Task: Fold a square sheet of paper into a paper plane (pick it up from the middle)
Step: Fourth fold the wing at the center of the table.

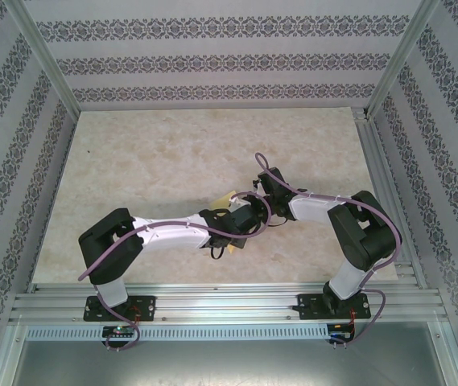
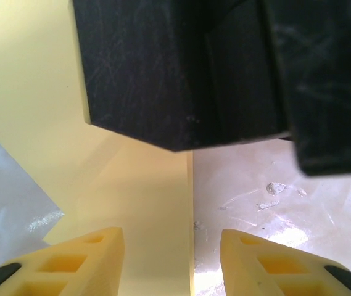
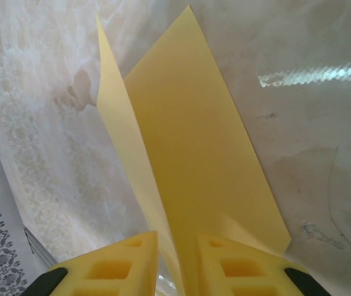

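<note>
Paper [image 3: 194, 154] part-folded at middle of table [image 1: 132, 161], flap standing up between fingers of right gripper [image 3: 176, 265]; can't tell if pinched. Nothing held in left gripper [image 2: 172, 259], fingers spread, low over flat part. Lay flap down slowly, match edges, then press fold hard.

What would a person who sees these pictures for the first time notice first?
First, the yellow square sheet of paper, partly folded with one flap standing up, in the middle of the marbled table. It runs between the fingers of the right gripper, while the left gripper hovers open over its edge, so both arms meet there.
</note>
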`<control>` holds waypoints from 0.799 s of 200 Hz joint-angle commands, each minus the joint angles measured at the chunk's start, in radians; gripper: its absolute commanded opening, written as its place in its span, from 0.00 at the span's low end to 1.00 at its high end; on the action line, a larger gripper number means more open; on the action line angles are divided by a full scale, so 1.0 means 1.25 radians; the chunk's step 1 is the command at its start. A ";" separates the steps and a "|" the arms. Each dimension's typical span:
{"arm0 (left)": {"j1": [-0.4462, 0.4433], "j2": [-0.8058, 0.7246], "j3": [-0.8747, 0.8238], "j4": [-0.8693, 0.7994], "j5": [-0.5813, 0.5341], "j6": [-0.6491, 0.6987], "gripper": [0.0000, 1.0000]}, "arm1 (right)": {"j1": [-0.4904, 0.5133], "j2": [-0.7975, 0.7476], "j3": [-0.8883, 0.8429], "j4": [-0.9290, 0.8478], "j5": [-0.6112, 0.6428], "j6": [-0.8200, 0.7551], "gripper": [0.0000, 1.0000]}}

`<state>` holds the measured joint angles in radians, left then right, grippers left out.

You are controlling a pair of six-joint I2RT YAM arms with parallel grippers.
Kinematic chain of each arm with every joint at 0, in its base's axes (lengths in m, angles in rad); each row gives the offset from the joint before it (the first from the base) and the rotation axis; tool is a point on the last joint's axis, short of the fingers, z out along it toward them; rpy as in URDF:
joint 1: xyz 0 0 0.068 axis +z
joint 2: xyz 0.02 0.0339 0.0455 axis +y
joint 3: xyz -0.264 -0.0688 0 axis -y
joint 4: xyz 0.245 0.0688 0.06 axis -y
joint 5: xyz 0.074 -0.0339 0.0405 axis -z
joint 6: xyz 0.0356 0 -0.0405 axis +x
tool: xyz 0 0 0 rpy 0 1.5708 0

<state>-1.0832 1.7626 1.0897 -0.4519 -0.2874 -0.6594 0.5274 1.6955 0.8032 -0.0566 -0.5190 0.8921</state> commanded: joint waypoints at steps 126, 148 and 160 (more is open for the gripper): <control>-0.016 -0.020 -0.042 -0.005 -0.050 -0.043 0.47 | -0.063 0.000 0.070 -0.011 -0.115 -0.075 0.16; -0.016 -0.029 -0.055 0.003 -0.070 -0.060 0.47 | -0.067 0.024 0.083 -0.007 -0.139 -0.084 0.13; -0.015 -0.030 -0.054 0.007 -0.074 -0.061 0.46 | -0.066 0.033 0.088 -0.004 -0.147 -0.085 0.14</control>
<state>-1.0935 1.7508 1.0321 -0.4416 -0.3370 -0.7010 0.4507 1.7008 0.8856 -0.0853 -0.6521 0.8146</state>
